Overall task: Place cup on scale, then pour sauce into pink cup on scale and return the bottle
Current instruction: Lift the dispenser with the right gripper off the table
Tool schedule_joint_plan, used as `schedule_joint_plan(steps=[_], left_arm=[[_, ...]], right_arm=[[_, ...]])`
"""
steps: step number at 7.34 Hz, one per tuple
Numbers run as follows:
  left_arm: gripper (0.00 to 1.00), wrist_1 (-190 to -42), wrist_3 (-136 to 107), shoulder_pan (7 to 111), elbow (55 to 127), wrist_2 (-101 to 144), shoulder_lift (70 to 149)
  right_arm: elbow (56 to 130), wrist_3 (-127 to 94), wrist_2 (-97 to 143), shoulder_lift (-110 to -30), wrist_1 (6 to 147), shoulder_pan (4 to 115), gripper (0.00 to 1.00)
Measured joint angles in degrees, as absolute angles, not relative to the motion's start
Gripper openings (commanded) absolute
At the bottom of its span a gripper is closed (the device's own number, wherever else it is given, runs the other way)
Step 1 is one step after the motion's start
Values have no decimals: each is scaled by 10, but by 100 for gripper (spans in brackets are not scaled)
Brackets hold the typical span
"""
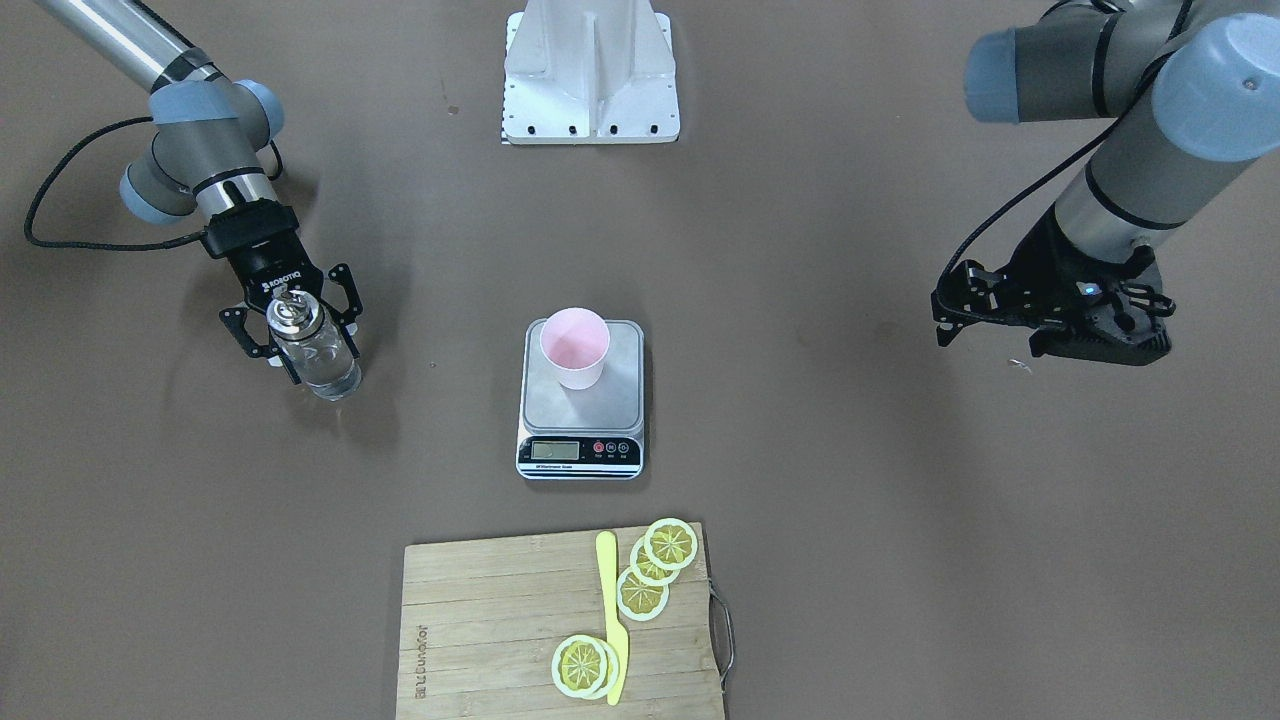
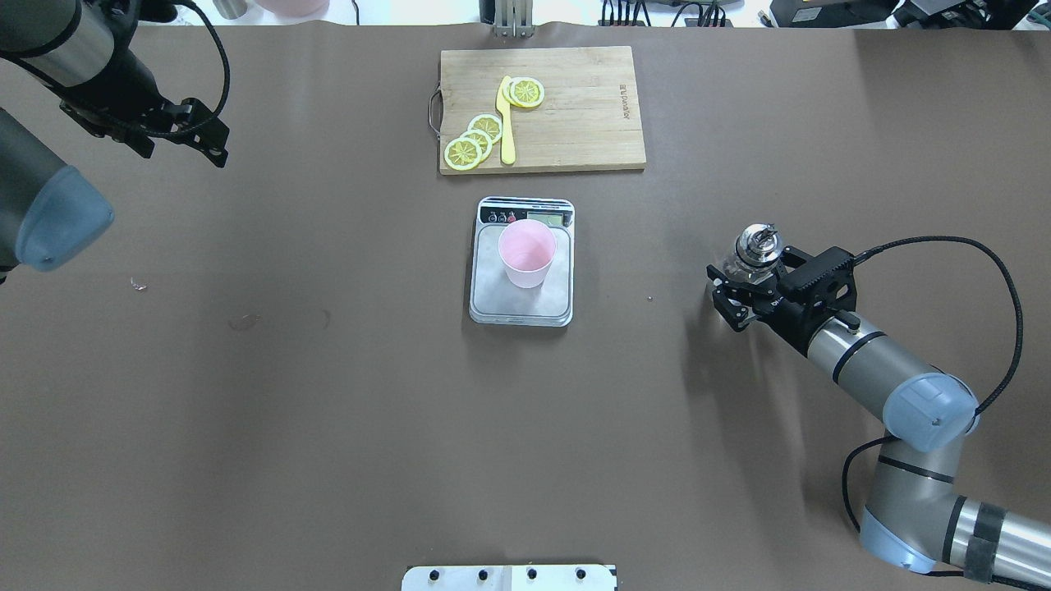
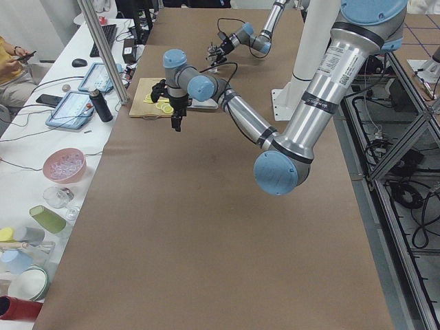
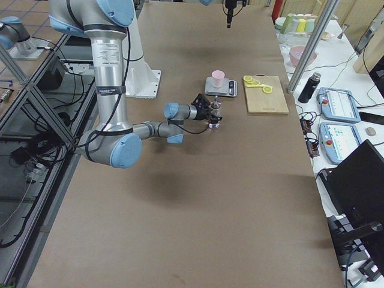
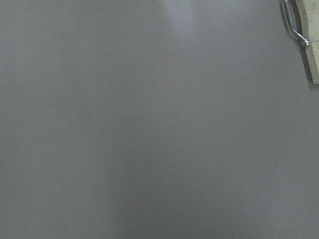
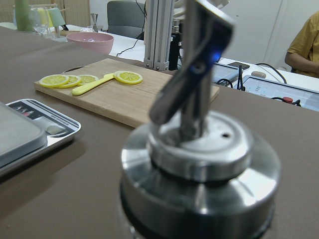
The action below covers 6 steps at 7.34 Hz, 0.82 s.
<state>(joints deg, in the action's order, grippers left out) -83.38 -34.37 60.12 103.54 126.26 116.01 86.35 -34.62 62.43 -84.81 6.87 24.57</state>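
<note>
1. The right pincer (image 1: pixel 318 352) straddled the upright bottle (image 2: pixel 754 246), which stood on the surface (image 1: pixel 850 560). Its fingers were spread wide, and whether they gripped the bottle could not be told.
2. The cup (image 1: pixel 574 345) stood on the scale (image 1: pixel 625 398), between the two pincers and well apart from both.
3. The left pincer (image 2: pixel 220 146) was parted and held nothing.

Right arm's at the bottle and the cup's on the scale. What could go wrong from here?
1. The right gripper straddles the bottle, but I can't tell if it's clamped. Smooth glass could slip or tip on lifting.
2. The cup stands off-centre on the scale, towards the robot. It looks light, so a nudge from the spout might topple it.
3. The cup's mouth is wide, but a poorly aimed pour could wet the platform or the display.
</note>
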Motion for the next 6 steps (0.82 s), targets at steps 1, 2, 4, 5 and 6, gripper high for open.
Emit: schedule_joint_plan(steps=[1,2,4,5,6], left_arm=[[97,-834,-344,601,1036,1263,1160],[97,-834,-344,601,1037,1262,1160],[97,-834,-344,601,1037,1262,1159],[97,-834,-344,601,1037,1262,1159],[97,-833,-344,601,1037,1262,1159]], right_arm=[[864,-346,624,-849,70,247,29],[865,-346,624,-850,71,249,29],[869,-343,627,-853,88,260,23],[884,-341,628,-854,122,265,23],[912,-339,628,-855,172,269,23]])
